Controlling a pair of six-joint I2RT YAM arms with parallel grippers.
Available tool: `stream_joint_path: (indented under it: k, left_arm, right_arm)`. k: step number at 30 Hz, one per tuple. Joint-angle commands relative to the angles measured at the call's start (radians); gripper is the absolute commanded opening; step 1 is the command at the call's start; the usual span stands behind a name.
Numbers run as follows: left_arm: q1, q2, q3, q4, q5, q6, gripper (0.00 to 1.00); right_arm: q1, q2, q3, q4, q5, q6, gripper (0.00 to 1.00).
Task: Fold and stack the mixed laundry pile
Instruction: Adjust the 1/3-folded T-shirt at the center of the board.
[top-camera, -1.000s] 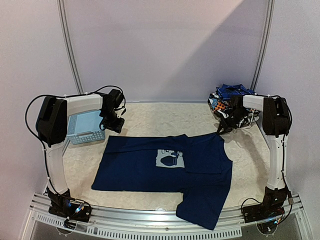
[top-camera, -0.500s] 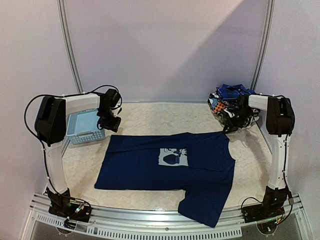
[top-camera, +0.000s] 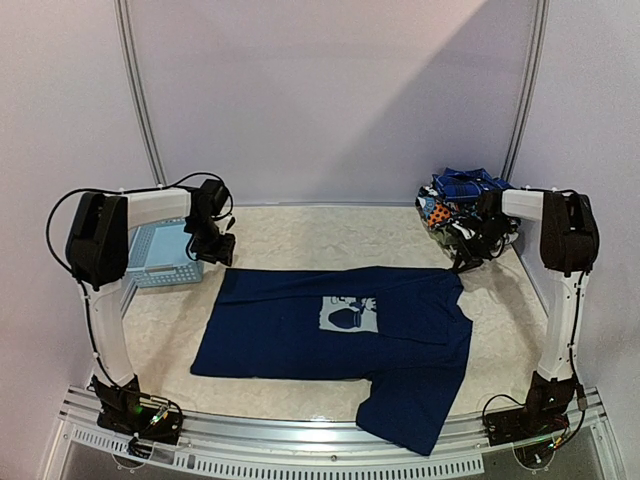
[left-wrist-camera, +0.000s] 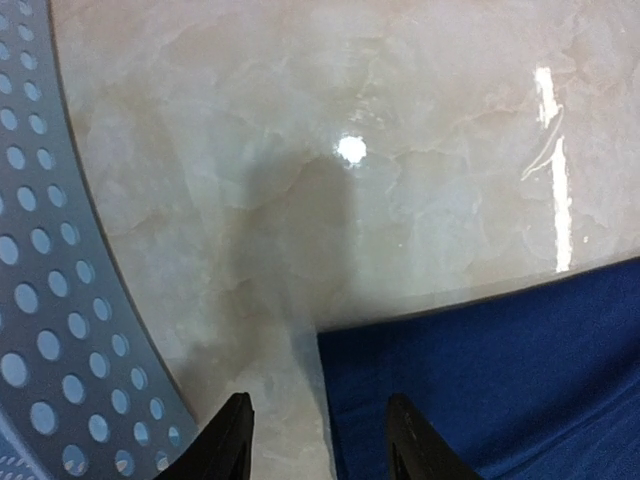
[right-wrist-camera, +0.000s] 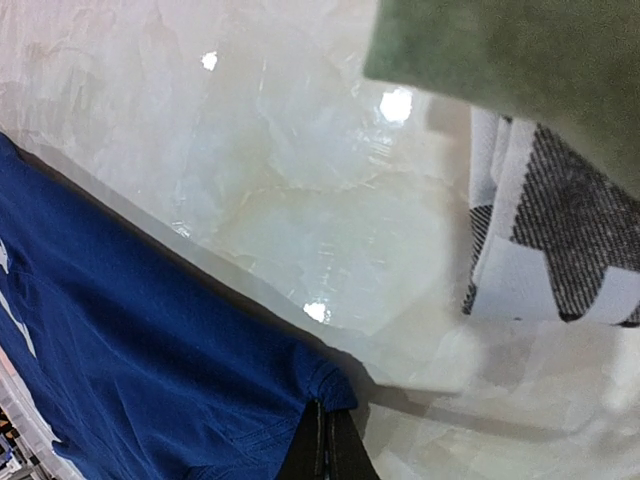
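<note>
A navy T-shirt (top-camera: 300, 340) with a pale chest print (top-camera: 350, 313) lies spread flat on the table. My left gripper (top-camera: 216, 252) is open just above its far left corner. In the left wrist view the corner (left-wrist-camera: 480, 380) lies between and below my gripper's (left-wrist-camera: 320, 440) spread fingertips. My right gripper (top-camera: 463, 264) is shut on the shirt's far right corner, which shows pinched in the right wrist view (right-wrist-camera: 327, 445). The rest of the laundry pile (top-camera: 458, 200) sits heaped at the back right, beside my right wrist.
A light-blue slotted basket (top-camera: 160, 257) stands at the back left, close to my left gripper; its wall shows in the left wrist view (left-wrist-camera: 50, 300). A black-and-white cloth (right-wrist-camera: 540, 250) and a green cloth (right-wrist-camera: 520, 60) hang near my right gripper.
Both grippers have moved outward. The shirt's far edge has been drawn straight and a crease on its right half has flattened.
</note>
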Motion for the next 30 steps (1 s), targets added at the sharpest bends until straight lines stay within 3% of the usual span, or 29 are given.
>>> stream_joint_path:
  k: [1, 4, 10, 12, 17, 23, 30]
  left_arm:
    - [0.008, 0.037, 0.02, 0.0, 0.118, -0.018, 0.46]
    - [0.015, 0.028, 0.008, -0.008, 0.153, -0.055, 0.45]
    - [0.02, -0.026, -0.027, -0.044, 0.199, -0.069, 0.45]
    - [0.013, -0.06, -0.046, -0.017, 0.246, -0.058, 0.45]
    - [-0.025, -0.127, -0.087, 0.021, 0.317, -0.05, 0.44]
    - [-0.05, -0.104, -0.113, -0.018, 0.344, -0.052, 0.42]
    - [-0.052, -0.085, -0.169, -0.027, 0.344, -0.067, 0.39]
  right_arm:
    - [-0.002, -0.053, -0.005, 0.005, 0.027, 0.003, 0.02]
    - [-0.001, -0.058, -0.003, 0.001, -0.002, -0.007, 0.06]
    - [-0.002, -0.106, -0.028, 0.041, -0.01, -0.06, 0.44]
    - [-0.002, -0.114, -0.018, 0.057, -0.021, -0.079, 0.49]
    - [-0.002, -0.023, 0.084, 0.0, -0.053, -0.08, 0.5]
    - [-0.002, 0.043, 0.117, -0.007, -0.043, -0.057, 0.52]
    - [-0.001, 0.096, 0.143, -0.054, -0.027, -0.062, 0.47]
